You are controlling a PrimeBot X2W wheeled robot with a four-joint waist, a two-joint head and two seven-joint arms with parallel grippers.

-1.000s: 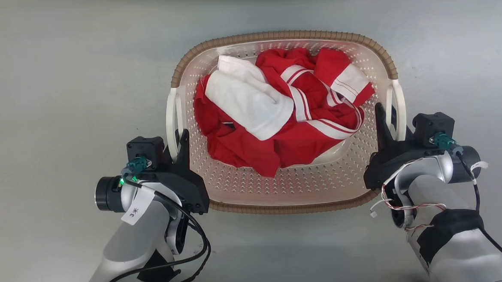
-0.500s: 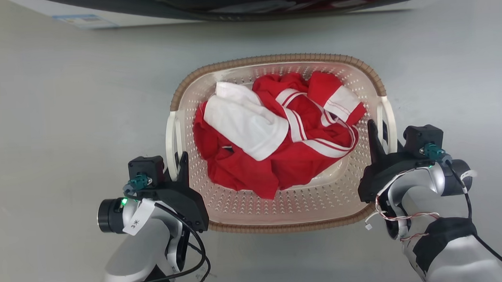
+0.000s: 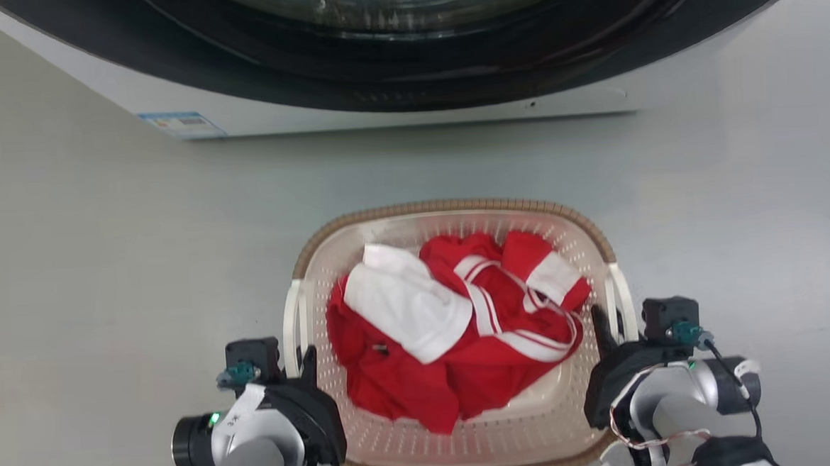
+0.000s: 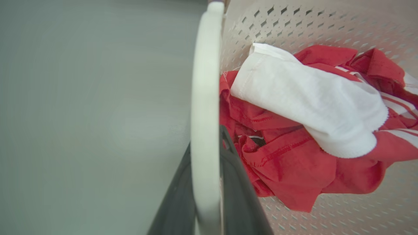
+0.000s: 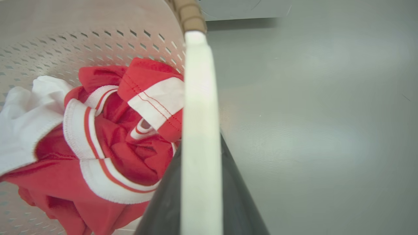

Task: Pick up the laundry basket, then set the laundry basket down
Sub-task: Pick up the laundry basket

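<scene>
The laundry basket (image 3: 449,207), cream perforated plastic with a brown woven-look rim, sits low in the head view and holds red and white clothes (image 3: 455,330). My left gripper (image 3: 300,363) is shut on its left loop handle (image 3: 291,317). My right gripper (image 3: 613,325) is shut on the right loop handle (image 3: 621,294). In the left wrist view the white handle (image 4: 204,98) runs between my dark fingers (image 4: 238,195). The right wrist view shows the other handle (image 5: 199,98) clamped the same way by the fingers (image 5: 163,202). Whether the basket touches the floor I cannot tell.
A washing machine with a large dark round door (image 3: 405,49) and a white body with a small label (image 3: 182,123) stands beyond the basket. Grey floor (image 3: 104,263) lies on both sides and between basket and machine.
The head camera has moved: the washing machine has come into the top of the picture, and the basket now sits lower and smaller. Both grippers keep their hold on the handles.
</scene>
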